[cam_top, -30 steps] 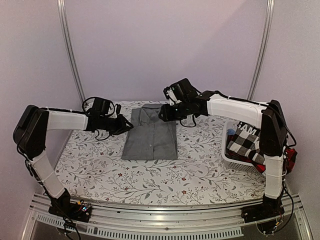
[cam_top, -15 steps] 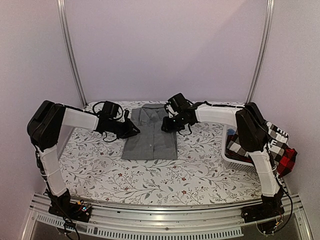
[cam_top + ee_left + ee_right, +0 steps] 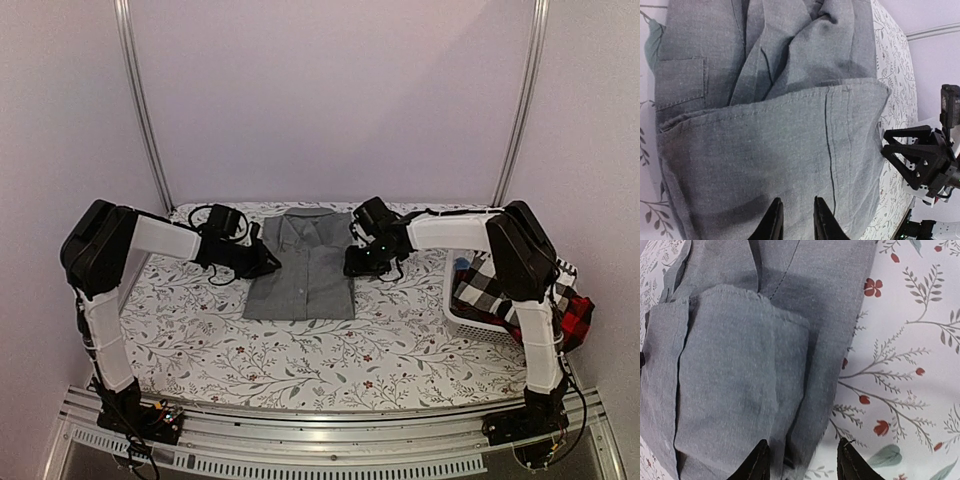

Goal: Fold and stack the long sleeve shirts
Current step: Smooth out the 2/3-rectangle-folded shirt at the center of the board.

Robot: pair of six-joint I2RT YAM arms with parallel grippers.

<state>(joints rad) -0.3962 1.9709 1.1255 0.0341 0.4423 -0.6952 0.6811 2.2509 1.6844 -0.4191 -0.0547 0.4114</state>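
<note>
Grey shirt (image 3: 300,272) lies at table centre, folded to narrow rectangle, collar at far end.

Change noted: right gripper (image 3: 358,264) has come down from collar end to mid right edge. Its fingers are apart, one over cloth, the other over tablecloth.

Left gripper (image 3: 268,266) has edged in to left edge. Narrow gap between fingers; grip on cloth cannot be confirmed.

Judgement: arms positioned for crosswise fold.

Checked shirts (image 3: 492,284) unfolded in basket (image 3: 462,316), far right.
</note>
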